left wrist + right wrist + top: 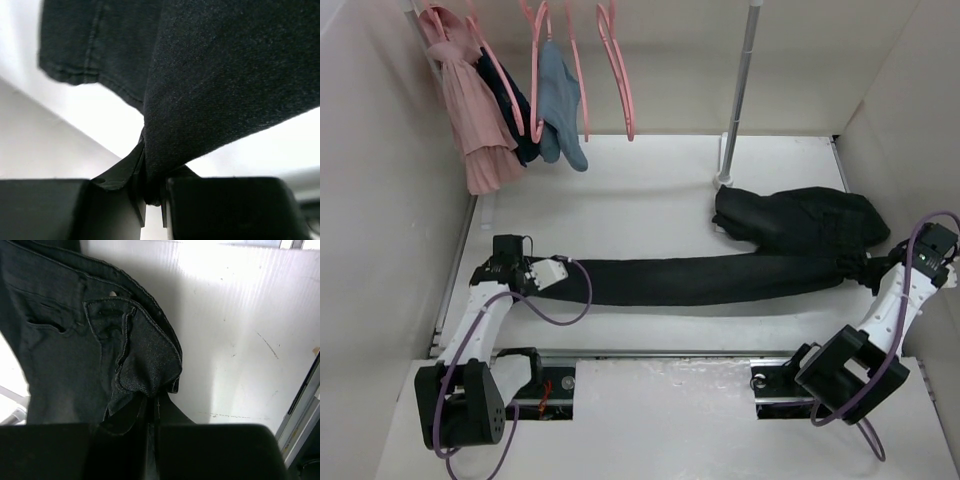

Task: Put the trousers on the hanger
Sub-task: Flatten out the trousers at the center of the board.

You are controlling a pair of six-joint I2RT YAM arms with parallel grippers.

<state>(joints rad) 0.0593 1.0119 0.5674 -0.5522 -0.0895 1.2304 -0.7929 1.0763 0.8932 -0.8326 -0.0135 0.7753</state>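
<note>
1. Top external view: the trousers (720, 280) lie across the counter (640, 190). One leg is drawn out long toward the left, and the other end is bunched near the foot of the upright pole (740, 90). The left hand (558, 272) sits at the tip of the leg and the right hand (868, 268) at the bunched end. An empty pink hanger (620, 80) hangs on the rail at the back, well apart from the trousers. Next to it are hangers carrying a pink garment (470, 120) and a blue-grey garment (560, 105). The task looks to be at an early stage: the trousers are gripped and spread, but nothing is on the hanger. Lifting, carrying and draping them are all left to do.

2. Left wrist view: the left hand (152, 195) is pinched tight on a fold of the black fabric (225, 75), with a stitched hem showing at upper left. From above this grip is only a dark overlap, while here the pinch is plain.

3. Right wrist view: the right hand (152, 415) is clamped narrow on a crumpled fold beside a pocket opening and heavy seams. This marks it as the waist end, which from overhead is only a dark heap. Neither wrist view shows the hanger.
</note>
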